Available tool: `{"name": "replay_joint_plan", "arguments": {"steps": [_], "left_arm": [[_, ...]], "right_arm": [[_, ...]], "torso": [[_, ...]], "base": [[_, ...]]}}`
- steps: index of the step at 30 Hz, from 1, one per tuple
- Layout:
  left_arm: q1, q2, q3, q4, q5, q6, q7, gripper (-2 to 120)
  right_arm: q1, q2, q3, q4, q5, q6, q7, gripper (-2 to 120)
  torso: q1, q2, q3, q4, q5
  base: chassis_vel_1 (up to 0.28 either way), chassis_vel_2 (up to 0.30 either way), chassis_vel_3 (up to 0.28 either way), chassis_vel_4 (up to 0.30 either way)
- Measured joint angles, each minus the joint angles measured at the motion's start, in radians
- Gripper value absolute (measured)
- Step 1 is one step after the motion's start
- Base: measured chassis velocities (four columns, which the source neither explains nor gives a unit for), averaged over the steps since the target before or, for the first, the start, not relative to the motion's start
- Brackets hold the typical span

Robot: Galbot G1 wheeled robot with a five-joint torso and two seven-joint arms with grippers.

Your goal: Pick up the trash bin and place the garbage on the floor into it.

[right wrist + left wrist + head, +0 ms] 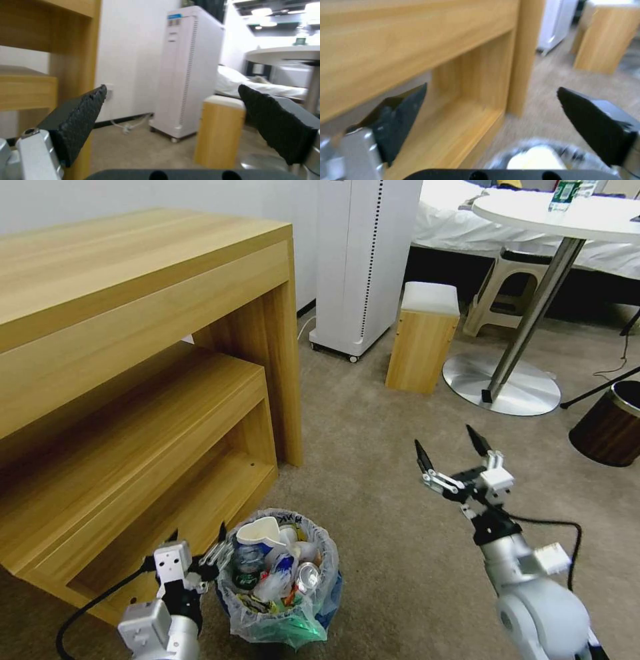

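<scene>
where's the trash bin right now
In the head view the trash bin stands on the floor at lower left, beside the left gripper and just in front of the wooden desk.

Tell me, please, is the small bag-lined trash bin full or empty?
Full: the bag-lined trash bin is heaped to its rim with cups, cans and wrappers.

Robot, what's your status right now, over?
Left tool open beside the trash bin, not holding it. Right tool open, empty, above the floor. Bin full of garbage. Nothing blocking.
</scene>
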Motion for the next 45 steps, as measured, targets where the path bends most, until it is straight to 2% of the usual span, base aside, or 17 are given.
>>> {"name": "replay_joint_plan", "arguments": {"steps": [2,4,12,18,23,29,31,34,40,45], "left_arm": [[-0.007,-0.011,0.004,0.014,0.023,-0.047,0.034,109],[-0.010,-0.016,0.005,0.021,0.028,-0.058,0.039,111],[-0.021,-0.003,-0.007,0.031,0.021,-0.048,0.040,115],[-0.028,0.016,-0.019,0.019,-0.007,-0.017,0.037,111],[-0.031,0.069,-0.036,0.036,-0.029,-0.016,0.038,101],[-0.016,0.114,-0.054,0.041,-0.041,-0.067,0.056,100],[0.004,0.129,-0.059,0.040,-0.026,-0.129,0.089,100],[0.017,0.134,-0.061,0.042,-0.011,-0.170,0.119,100],[-0.012,0.132,-0.101,0.078,-0.026,-0.174,0.121,100],[-0.022,0.146,-0.154,0.102,-0.088,-0.166,0.118,100]], "right_arm": [[-0.027,0.031,0.018,-0.007,-0.028,0.037,0.007,100],[-0.038,0.045,0.027,-0.014,-0.041,0.055,0.008,100],[-0.049,0.090,0.070,-0.046,-0.075,0.094,0.030,100],[-0.089,0.096,0.081,-0.051,-0.075,0.110,0.051,100],[-0.096,0.096,0.080,-0.070,-0.071,0.142,0.049,100],[-0.092,0.094,0.076,-0.068,-0.067,0.145,0.045,100],[-0.084,0.093,0.076,-0.067,-0.065,0.145,0.044,100],[-0.079,0.093,0.076,-0.067,-0.064,0.144,0.044,100],[-0.071,0.090,0.075,-0.074,-0.056,0.144,0.033,100],[-0.069,0.091,0.073,-0.082,-0.053,0.148,0.021,100]], "torso": [[0.000,0.000,0.000,0.0000,-0.0001],[0.000,0.000,0.000,0.0000,0.0000],[0.000,0.000,0.000,0.0001,0.0000],[0.000,0.000,0.000,0.0000,-0.0001],[0.000,0.000,0.000,0.0000,-0.0001],[0.000,0.000,0.000,0.0000,-0.0001],[0.000,0.000,0.000,0.0001,-0.0001],[0.000,0.000,0.000,0.0001,0.0000],[0.000,0.000,0.000,0.0001,-0.0002],[0.000,0.000,0.000,0.0001,-0.0001]], "base": [[0.000,0.000,0.000,0.000],[0.000,0.000,0.000,0.000],[0.000,0.000,0.000,0.000],[0.000,0.000,0.000,0.000],[0.000,0.000,0.000,0.000],[0.000,0.000,0.000,0.000],[0.000,0.000,0.000,0.000],[0.000,0.000,0.000,0.000],[0.000,0.000,0.000,0.000],[0.000,0.000,0.000,0.000]]}}
